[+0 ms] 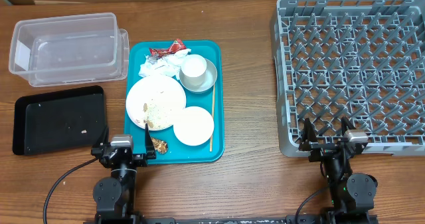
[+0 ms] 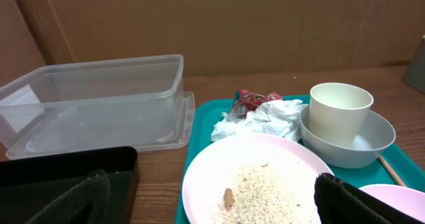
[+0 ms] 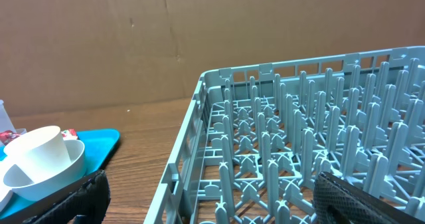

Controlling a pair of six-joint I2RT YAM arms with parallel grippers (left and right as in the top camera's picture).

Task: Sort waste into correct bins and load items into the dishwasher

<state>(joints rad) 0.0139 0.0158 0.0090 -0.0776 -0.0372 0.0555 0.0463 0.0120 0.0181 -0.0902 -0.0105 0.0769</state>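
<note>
Wooden tabletop [image 1: 252,84]: white round plates [image 1: 166,91], white cup [image 1: 194,67], greyish bowl [image 1: 208,79], crumpled white napkins [image 1: 166,66] and red wrapper [image 1: 167,48] are carried on a teal plastic tray [image 1: 192,152], centre-left. Clear plastic tub [image 1: 70,51] and black rectangular tray [image 1: 60,121] are placed left, grey lattice dish rack [image 1: 352,71] right. Left pincer [image 1: 126,135] and right pincer [image 1: 325,131] are shown released.

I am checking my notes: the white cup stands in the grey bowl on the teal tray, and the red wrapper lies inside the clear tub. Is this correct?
Not quite: the red wrapper lies on the teal tray, beside the napkins, not in the clear tub. The overhead view shows it. The rest holds.
</note>
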